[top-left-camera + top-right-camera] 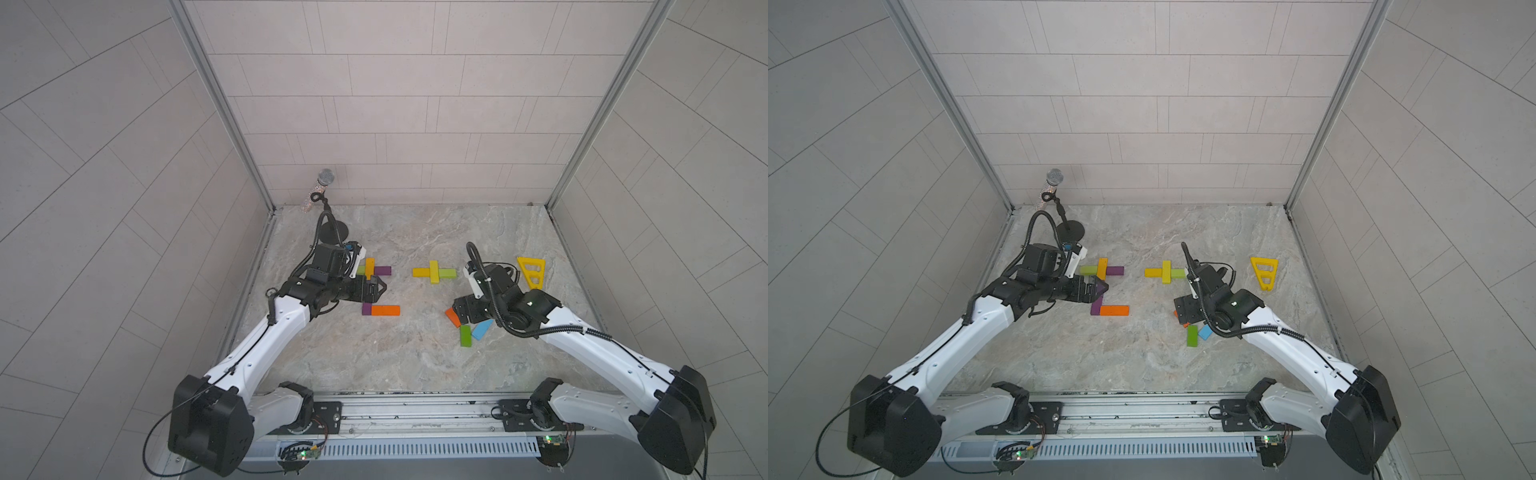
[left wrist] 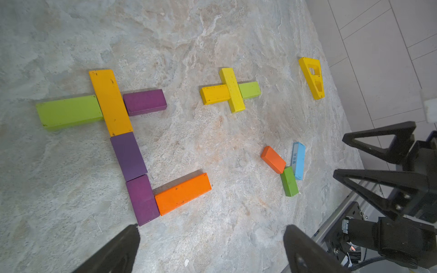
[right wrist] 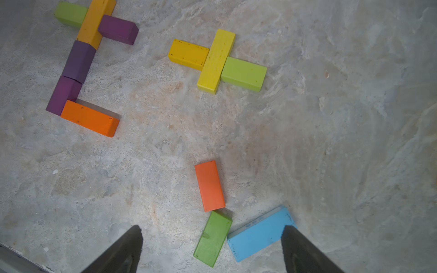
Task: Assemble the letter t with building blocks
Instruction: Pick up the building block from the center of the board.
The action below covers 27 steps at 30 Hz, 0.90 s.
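Right claw [image 3: 212,228] spread, above dark-green block [image 3: 212,238], blue block [image 3: 257,235] by one fingertip [image 3: 298,245], orange block [image 3: 209,185] just beyond

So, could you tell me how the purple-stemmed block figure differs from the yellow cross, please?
The purple-stemmed figure has six blocks, the yellow cross only three. The figure continues past its crossbar into a purple stem and an orange foot; the cross stops below its bar. The figure's arms are lime and purple, the cross's yellow and lime. Both lie flat on the table.
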Available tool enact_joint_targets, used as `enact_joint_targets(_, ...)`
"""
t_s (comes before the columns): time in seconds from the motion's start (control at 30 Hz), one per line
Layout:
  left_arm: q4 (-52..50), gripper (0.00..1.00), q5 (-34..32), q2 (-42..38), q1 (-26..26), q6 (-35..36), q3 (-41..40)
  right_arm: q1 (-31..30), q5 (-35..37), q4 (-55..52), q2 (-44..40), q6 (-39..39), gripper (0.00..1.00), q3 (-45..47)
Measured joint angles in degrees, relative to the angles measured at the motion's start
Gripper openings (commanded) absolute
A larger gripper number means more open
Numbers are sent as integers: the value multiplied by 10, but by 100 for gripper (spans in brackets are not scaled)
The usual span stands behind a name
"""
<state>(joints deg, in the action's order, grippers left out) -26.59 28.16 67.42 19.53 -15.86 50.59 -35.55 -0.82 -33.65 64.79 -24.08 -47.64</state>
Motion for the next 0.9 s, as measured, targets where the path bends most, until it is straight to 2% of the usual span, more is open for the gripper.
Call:
enact_joint_targets(0.13, -4, 100, -3, 1, 7, -20, -21, -31, 9, -2, 42, -32, 86, 12)
enact_joint_targets(0.27, -4, 100, -3, 0, 8, -28, -22, -38, 11, 6, 95, -42, 78, 12)
enact_joint_targets(0.53, -12, 100, 10, 0, 9, -40, -23, -32, 1, 38, 187, -13, 72, -14)
enact_joint_targets(0.9, -14, 100, 14, 2, 9, -41, -24, 3, -26, 56, 211, 34, 66, -23)
